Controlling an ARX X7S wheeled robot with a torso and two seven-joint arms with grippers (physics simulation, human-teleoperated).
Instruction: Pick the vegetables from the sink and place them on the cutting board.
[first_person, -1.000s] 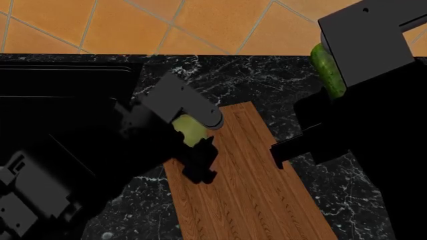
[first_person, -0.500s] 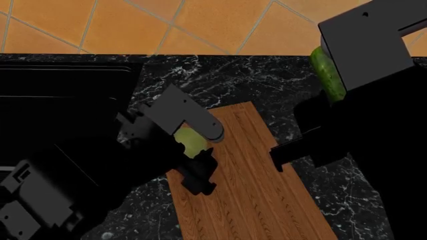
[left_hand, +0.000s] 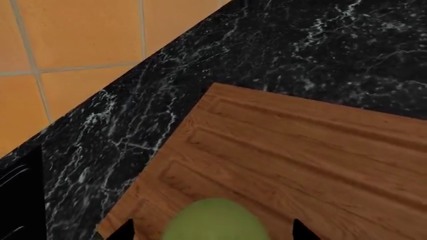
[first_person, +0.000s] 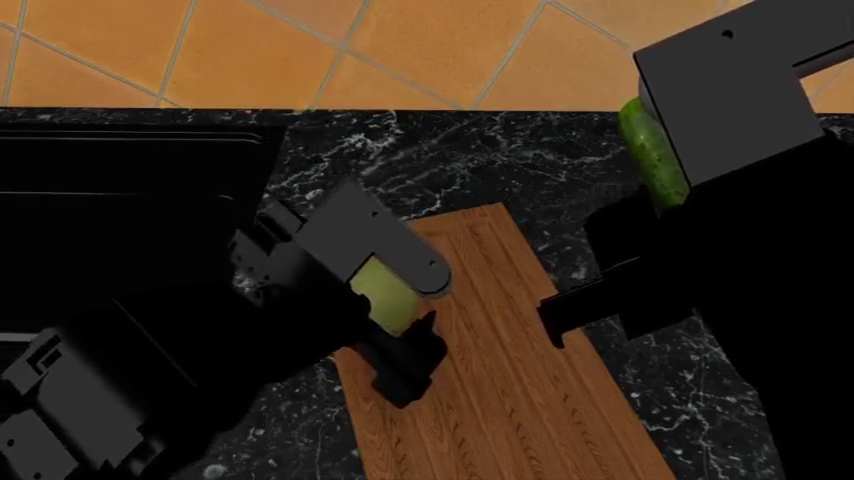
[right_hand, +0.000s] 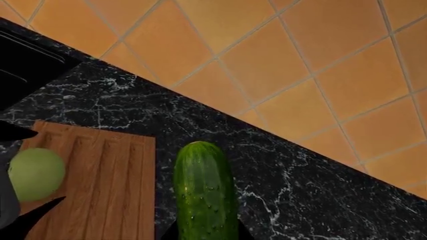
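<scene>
The tomato (first_person: 384, 292) is resting between the open left fingers (first_person: 416, 352) on the near-sink end of the cutting board (first_person: 501, 370). The cucumber (right_hand: 202, 192) is being clasped by the right fingers (right_hand: 233, 231), held above the marble table (first_person: 534, 160), beside the board, clear of the sink (first_person: 120, 200).

The cutting board (first_person: 501, 370) lies on the counter (first_person: 441, 160) right of the sink (first_person: 120, 200); the tomato (first_person: 384, 290) sits on the board's far-left part; the cucumber (first_person: 651, 155) is above the counter, right of the board.
</scene>
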